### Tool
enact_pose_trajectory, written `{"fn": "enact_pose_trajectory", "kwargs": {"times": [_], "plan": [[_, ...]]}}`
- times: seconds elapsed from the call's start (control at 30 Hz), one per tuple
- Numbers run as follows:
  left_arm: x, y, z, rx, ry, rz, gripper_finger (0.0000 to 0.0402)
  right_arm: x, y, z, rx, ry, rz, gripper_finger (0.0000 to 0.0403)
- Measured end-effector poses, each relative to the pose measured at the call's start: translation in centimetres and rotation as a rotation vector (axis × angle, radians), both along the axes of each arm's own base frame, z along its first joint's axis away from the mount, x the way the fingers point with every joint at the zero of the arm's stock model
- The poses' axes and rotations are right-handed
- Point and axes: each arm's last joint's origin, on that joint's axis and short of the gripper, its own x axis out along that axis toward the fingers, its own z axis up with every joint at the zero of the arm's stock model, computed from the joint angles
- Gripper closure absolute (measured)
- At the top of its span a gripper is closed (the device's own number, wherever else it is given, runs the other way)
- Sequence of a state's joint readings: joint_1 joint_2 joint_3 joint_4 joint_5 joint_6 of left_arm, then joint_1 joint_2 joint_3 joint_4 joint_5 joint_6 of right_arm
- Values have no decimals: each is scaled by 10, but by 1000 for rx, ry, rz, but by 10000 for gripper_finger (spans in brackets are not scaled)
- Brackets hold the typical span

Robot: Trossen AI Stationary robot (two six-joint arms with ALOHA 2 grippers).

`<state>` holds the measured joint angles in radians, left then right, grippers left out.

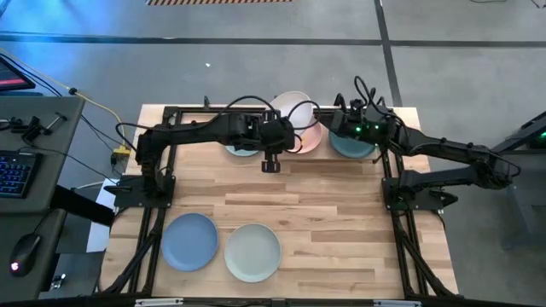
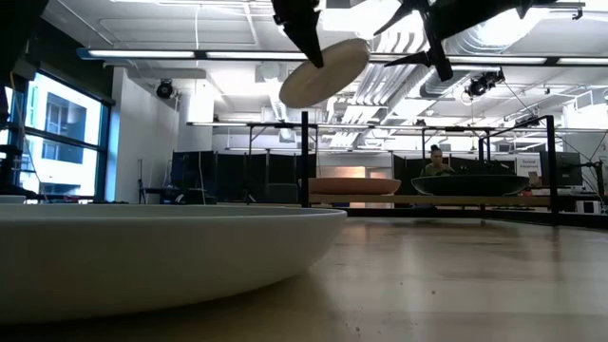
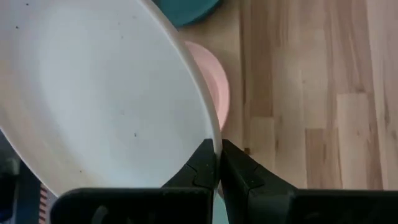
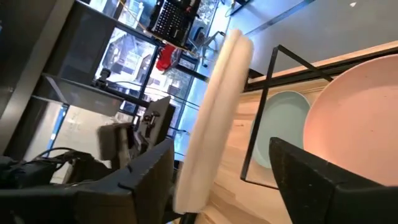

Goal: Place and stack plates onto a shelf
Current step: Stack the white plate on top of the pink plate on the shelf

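The white plate (image 1: 293, 106) is lifted and tilted over the shelf (image 1: 179, 112) at the table's far edge, and my left gripper (image 1: 283, 130) is shut on it. On the shelf floor lie the pale mint plate (image 1: 242, 148), the pink plate (image 1: 310, 138) and the dark teal plate (image 1: 351, 143). My right gripper (image 4: 222, 144) is open beside the white plate's edge (image 4: 214, 118), with one finger on each side and no contact that I can see. The blue plate (image 1: 189, 241) and the sage green plate (image 1: 252, 251) lie flat near the table's near edge. My left gripper pinches the white plate's rim (image 3: 210, 127) between its two fingers (image 3: 200, 163), one on each face of the rim. The plate is lifted clear and hangs tilted above the pink plate (image 3: 214, 87).
Black shelf rods (image 2: 304, 157) stand around the far plates. The pink plate (image 2: 353, 185) and the teal plate (image 2: 480, 184) sit on the shelf floor. A near plate's rim (image 2: 142, 242) fills the low view's foreground. Bare wood lies mid-table (image 1: 324, 213). A person sits in the room beyond (image 2: 437, 163).
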<state>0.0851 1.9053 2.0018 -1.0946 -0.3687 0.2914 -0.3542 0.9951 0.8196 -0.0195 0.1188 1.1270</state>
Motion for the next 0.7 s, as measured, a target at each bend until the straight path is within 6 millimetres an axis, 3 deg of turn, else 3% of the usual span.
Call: {"fn": "enact_pose_trajectory", "kwargs": {"times": [0.5,0.7], "plan": [[21,3,-22,-41,-7,-19,401,14,-5,-14,99,19,-7,151],[22,3,-22,-46,-13,-6,401,15,-5,-15,124,14,-14,189]]}}
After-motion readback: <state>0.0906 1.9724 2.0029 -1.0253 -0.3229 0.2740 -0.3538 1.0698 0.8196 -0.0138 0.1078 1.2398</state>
